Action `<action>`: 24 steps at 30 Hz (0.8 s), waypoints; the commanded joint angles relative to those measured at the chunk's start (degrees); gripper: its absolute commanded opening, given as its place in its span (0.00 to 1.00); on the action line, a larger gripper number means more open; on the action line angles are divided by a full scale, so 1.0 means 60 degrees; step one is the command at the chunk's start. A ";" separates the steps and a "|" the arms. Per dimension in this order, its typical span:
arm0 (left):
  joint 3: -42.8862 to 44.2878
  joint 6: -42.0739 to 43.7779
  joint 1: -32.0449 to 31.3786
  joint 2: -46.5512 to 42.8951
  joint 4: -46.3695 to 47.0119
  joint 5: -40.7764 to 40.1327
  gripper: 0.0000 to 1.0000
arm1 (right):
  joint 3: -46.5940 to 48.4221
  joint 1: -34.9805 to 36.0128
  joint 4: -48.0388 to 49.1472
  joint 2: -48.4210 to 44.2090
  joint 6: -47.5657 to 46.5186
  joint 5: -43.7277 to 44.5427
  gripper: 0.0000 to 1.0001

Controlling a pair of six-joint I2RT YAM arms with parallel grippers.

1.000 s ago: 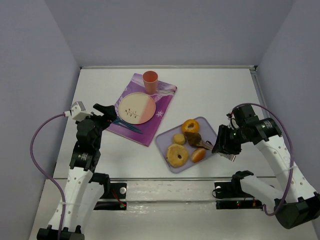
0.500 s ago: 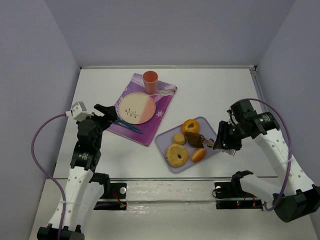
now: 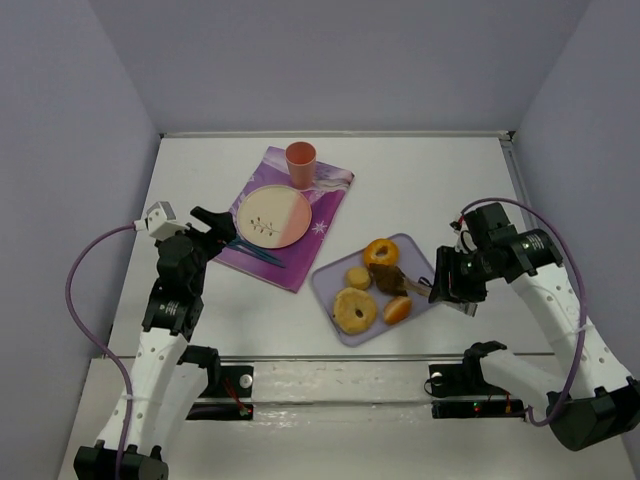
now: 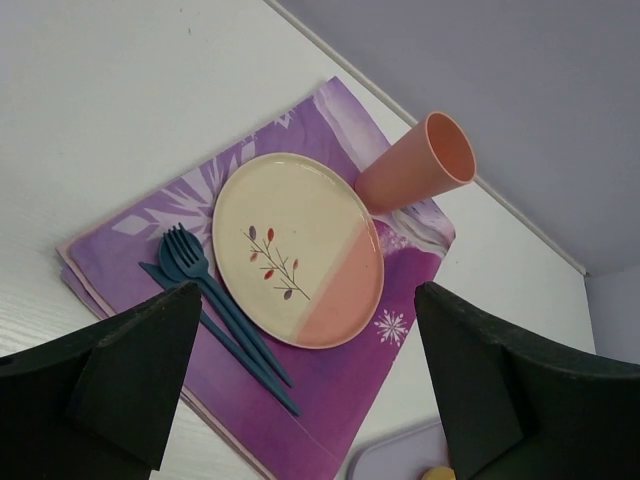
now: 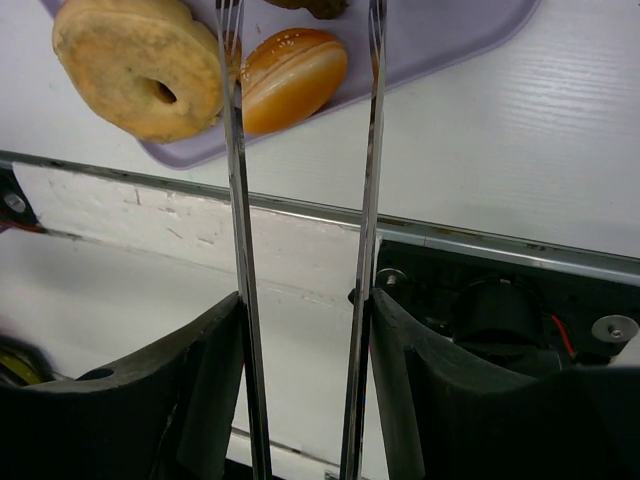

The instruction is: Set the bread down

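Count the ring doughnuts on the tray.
2. The near doughnut lies at the tray's near left corner, beside the orange bun. The far doughnut sits at the tray's far edge, just behind the bread. None seems hidden.

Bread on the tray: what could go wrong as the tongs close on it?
1. The bread is crowded by the bun and doughnut. One arm of the tongs runs right beside them and may drag one along.
2. The tongs are thin metal, so the chunk could slip or twist out on the lift.
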 commanded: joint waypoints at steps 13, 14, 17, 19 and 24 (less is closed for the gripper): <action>0.0109 0.0277 0.0079 0.0402 0.0604 0.0044 0.99 | -0.0540 0.0090 0.1357 0.0052 -0.1423 -0.0383 0.58; 0.0094 0.0262 0.0079 0.0402 0.0604 0.0044 0.99 | -0.0525 0.0090 0.1459 0.0067 -0.1350 -0.0457 0.58; 0.0065 0.0277 0.0079 0.0373 0.0691 0.0044 0.99 | -0.0379 0.0090 0.1607 0.0242 -0.1320 -0.0574 0.59; 0.0050 0.0277 0.0079 0.0388 0.0721 0.0044 0.99 | -0.0334 0.0090 0.1680 0.0403 -0.1393 -0.0705 0.59; 0.0050 0.0292 0.0079 0.0388 0.0721 0.0015 0.99 | -0.0232 0.0090 0.1739 0.0638 -0.1525 -0.1072 0.60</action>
